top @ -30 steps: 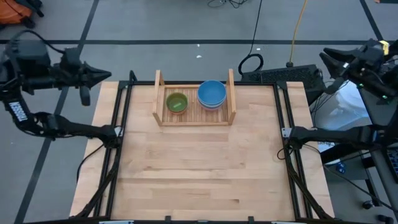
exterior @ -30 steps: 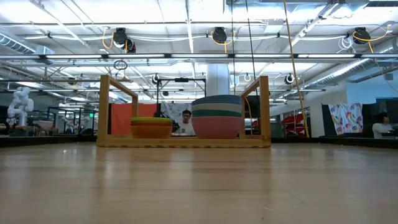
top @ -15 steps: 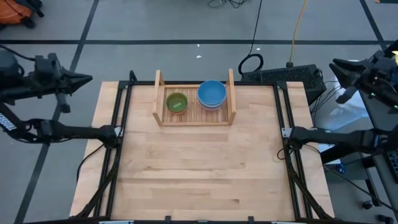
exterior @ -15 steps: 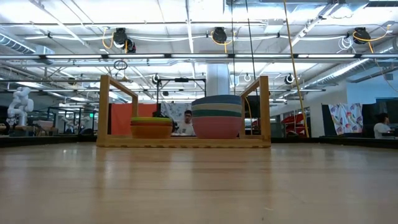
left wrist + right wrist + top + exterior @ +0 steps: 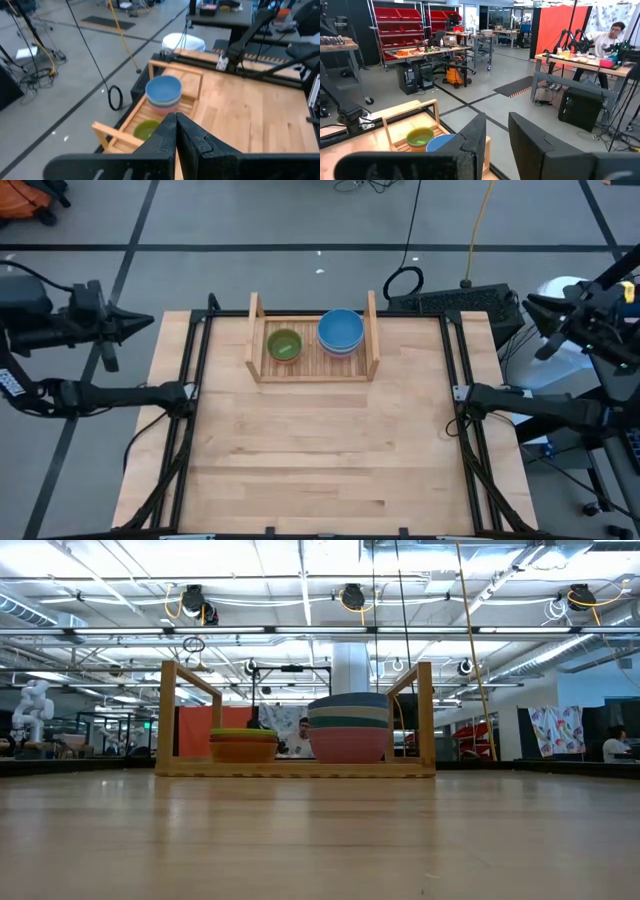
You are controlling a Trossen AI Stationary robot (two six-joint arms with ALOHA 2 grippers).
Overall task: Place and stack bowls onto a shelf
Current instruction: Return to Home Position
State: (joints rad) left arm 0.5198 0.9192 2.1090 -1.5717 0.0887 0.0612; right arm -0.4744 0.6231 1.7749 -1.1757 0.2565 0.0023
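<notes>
Two bowl stacks sit on the shelf (image 5: 312,376) at the table's (image 5: 320,450) far edge: the green-topped stack (image 5: 284,345) by its left board, the blue-topped stack (image 5: 341,331) by its right. The left tool (image 5: 148,322), clenched and empty, and the right tool (image 5: 495,119), released, hang beyond the table's side edges. Stacking looks complete; homing is in hand and calls only for parking both arms.

Jaws apart on the right gripper (image 5: 496,117); green bowl (image 5: 420,136) beside blue bowl (image 5: 440,143).
</notes>
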